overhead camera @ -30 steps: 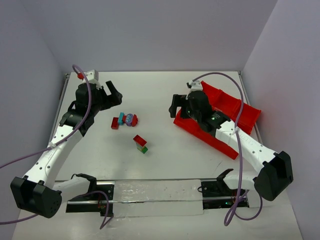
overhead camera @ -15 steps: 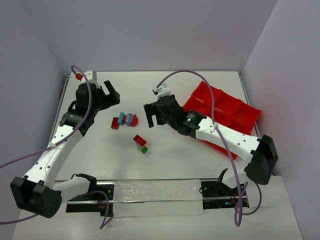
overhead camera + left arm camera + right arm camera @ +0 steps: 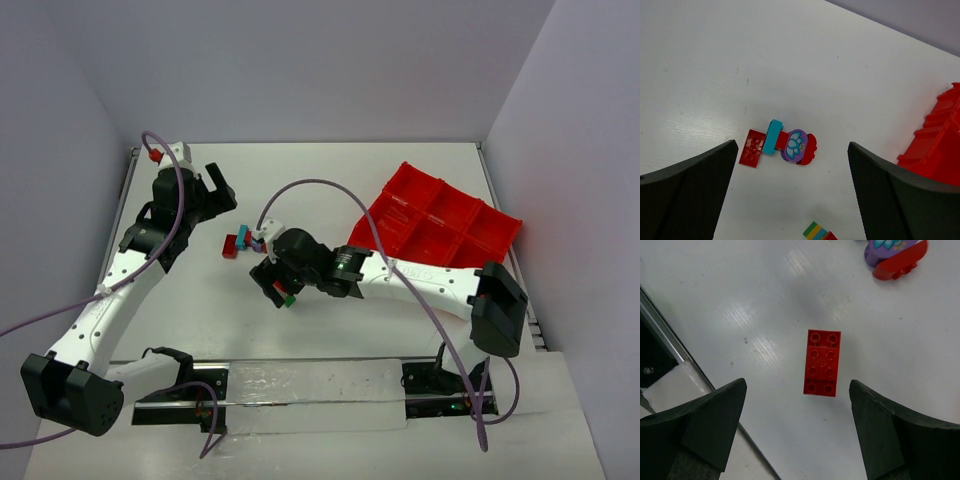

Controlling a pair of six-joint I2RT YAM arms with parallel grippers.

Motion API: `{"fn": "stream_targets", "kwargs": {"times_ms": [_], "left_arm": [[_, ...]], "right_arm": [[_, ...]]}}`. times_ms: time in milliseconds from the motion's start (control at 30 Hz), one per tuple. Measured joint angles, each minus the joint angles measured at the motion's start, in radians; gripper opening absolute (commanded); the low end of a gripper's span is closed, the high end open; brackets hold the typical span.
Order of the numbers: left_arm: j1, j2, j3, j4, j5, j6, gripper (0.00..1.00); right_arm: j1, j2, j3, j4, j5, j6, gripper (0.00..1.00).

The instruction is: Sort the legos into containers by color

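Note:
A cluster of legos [image 3: 243, 241] lies left of centre: a red plate [image 3: 753, 147], a teal brick [image 3: 773, 137], a rounded purple piece [image 3: 794, 144] and a red rounded piece [image 3: 810, 149]. My left gripper [image 3: 224, 191] hangs open above and to the left of the cluster, holding nothing. My right gripper [image 3: 273, 284] is open and hovers over a separate red brick [image 3: 822, 362], which lies a little ahead of its fingers. A green bit [image 3: 289, 299] shows beside that gripper. The red tray of containers [image 3: 440, 222] sits at the right.
A striped green, yellow and teal piece [image 3: 816, 232] shows at the bottom of the left wrist view. The table's near edge with a metal rail [image 3: 660, 357] runs close behind the right gripper. Purple cables loop over both arms.
My right arm has swung left from the red tray across the table to above the red brick. The left arm and the legos have stayed put.

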Motion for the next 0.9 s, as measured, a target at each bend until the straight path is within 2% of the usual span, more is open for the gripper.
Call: {"fn": "stream_targets", "kwargs": {"times_ms": [233, 367, 500, 700, 900], "left_arm": [[0.000, 0.000, 0.000, -0.003, -0.004, 0.001, 0.99], [0.000, 0.000, 0.000, -0.007, -0.007, 0.001, 0.99], [0.000, 0.000, 0.000, -0.007, -0.007, 0.001, 0.99], [0.000, 0.000, 0.000, -0.008, -0.007, 0.001, 0.99], [0.000, 0.000, 0.000, -0.008, -0.007, 0.001, 0.99]], "right_arm": [[0.008, 0.107, 0.034, -0.025, 0.003, -0.021, 0.86], [0.008, 0.144, 0.052, -0.027, 0.044, -0.022, 0.78], [0.008, 0.159, 0.053, -0.028, 0.069, -0.022, 0.75], [0.008, 0.191, 0.068, -0.030, 0.078, -0.021, 0.59], [0.008, 0.209, 0.079, -0.031, 0.081, -0.022, 0.51]]}}
